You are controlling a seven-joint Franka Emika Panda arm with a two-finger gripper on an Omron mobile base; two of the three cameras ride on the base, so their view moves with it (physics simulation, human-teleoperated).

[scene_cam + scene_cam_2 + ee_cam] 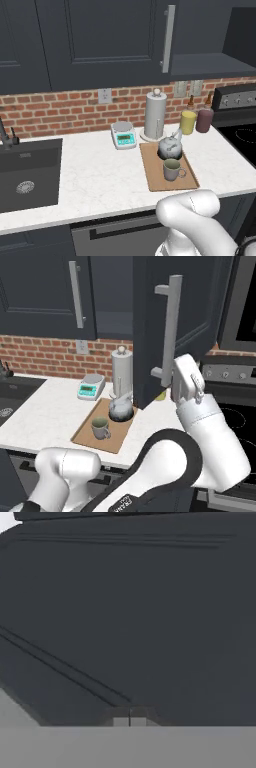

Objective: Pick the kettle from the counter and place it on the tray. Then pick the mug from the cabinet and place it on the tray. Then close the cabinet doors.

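Pressing closed fingers against the cabinet door!
The gripper (129,722), its fingers together and holding nothing, is facing the right cabinet door (197,316); kettle (120,408) and mug (100,428) are sitting on the tray (85,438), at eight o'clock.

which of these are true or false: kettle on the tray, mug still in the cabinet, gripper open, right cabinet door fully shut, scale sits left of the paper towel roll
1. The kettle stands on the tray. True.
2. The mug is in the cabinet. False: it stands on the tray, in front of the kettle.
3. The gripper is open. False: its fingertips are shut together, up against a door panel.
4. The right cabinet door is fully shut. False: it hangs open, swung out over the counter.
5. The kitchen scale sits left of the paper towel roll in the left base view. True.
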